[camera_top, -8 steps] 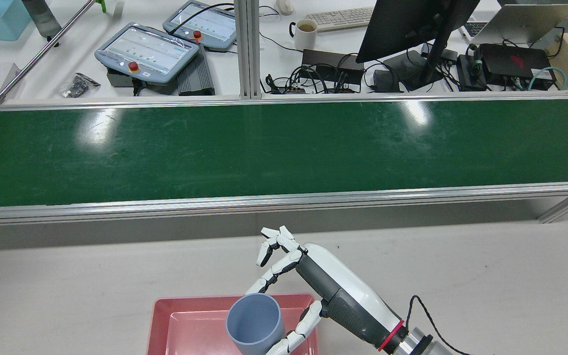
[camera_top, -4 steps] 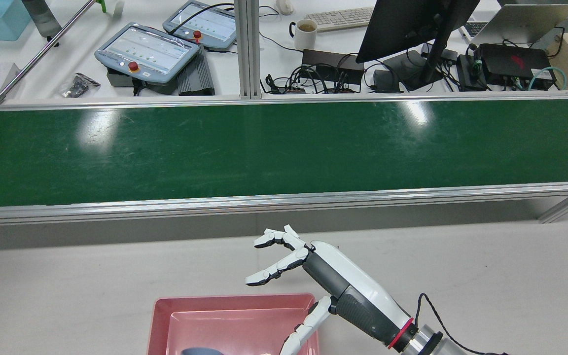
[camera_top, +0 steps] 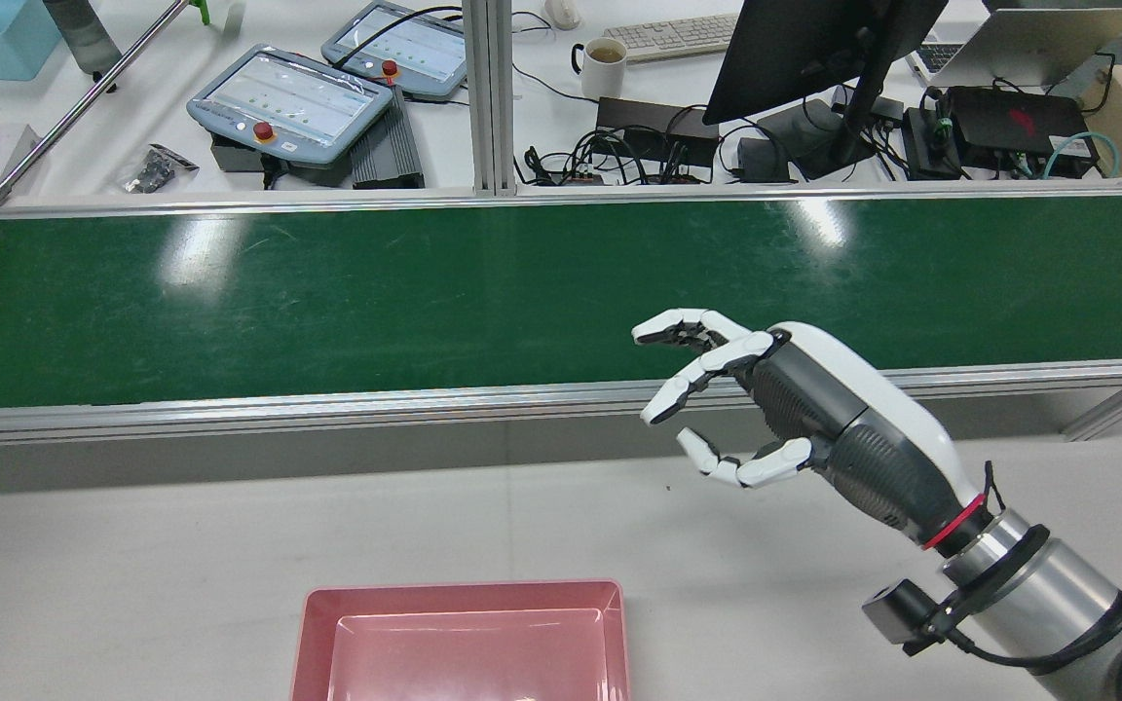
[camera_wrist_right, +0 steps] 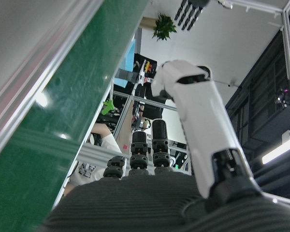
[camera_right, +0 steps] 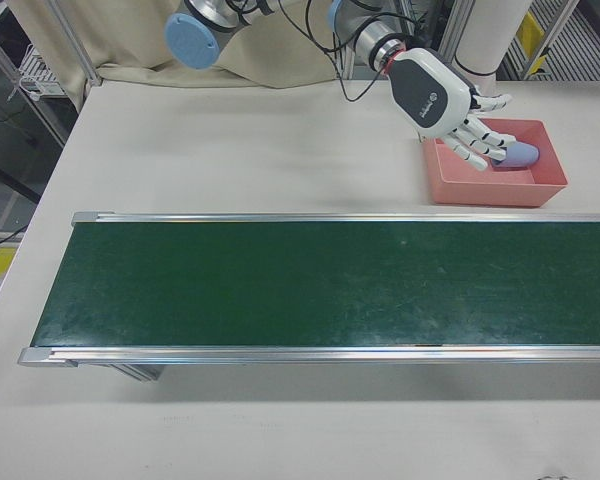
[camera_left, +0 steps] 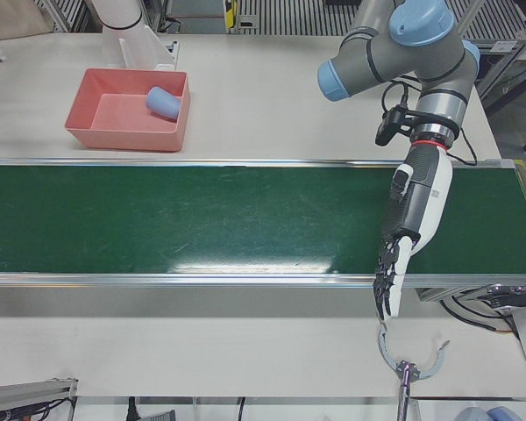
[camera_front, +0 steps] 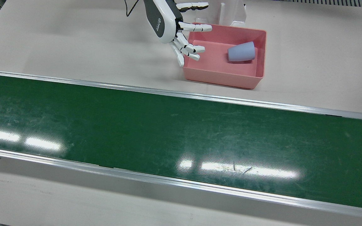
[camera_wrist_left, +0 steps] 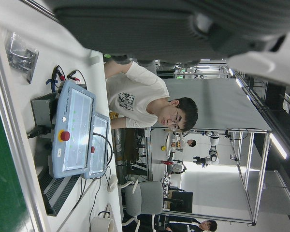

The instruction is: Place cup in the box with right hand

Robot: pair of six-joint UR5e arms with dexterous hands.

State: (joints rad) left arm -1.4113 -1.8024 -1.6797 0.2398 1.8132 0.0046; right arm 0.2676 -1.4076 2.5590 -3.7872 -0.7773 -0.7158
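The pale blue cup (camera_front: 241, 51) lies on its side inside the pink box (camera_front: 225, 77), toward the box's far end from my right hand. My right hand (camera_front: 181, 34) is half open, with its fingers curled over the box's near edge and nothing in them. In the rear view the right hand (camera_top: 766, 409) hovers raised between the box (camera_top: 464, 599) and the belt, and the cup lies below that frame's edge. The right-front view shows the cup (camera_right: 520, 153) just past the fingers. My left hand (camera_left: 408, 219) is held out nearly level over the belt's far end, open and holding nothing.
The green conveyor belt (camera_front: 168, 131) runs the table's length between aluminium rails. Beyond it a desk holds teach pendants (camera_top: 293, 102), a mug (camera_top: 605, 63) and a monitor (camera_top: 814, 49). A person (camera_wrist_left: 145, 101) sits there. A white pedestal (camera_front: 231, 12) stands behind the box.
A second ago my right hand held the cup upright over the box. It let the cup go, the cup dropped in, and the half-open hand has lifted away to the right, toward the belt.
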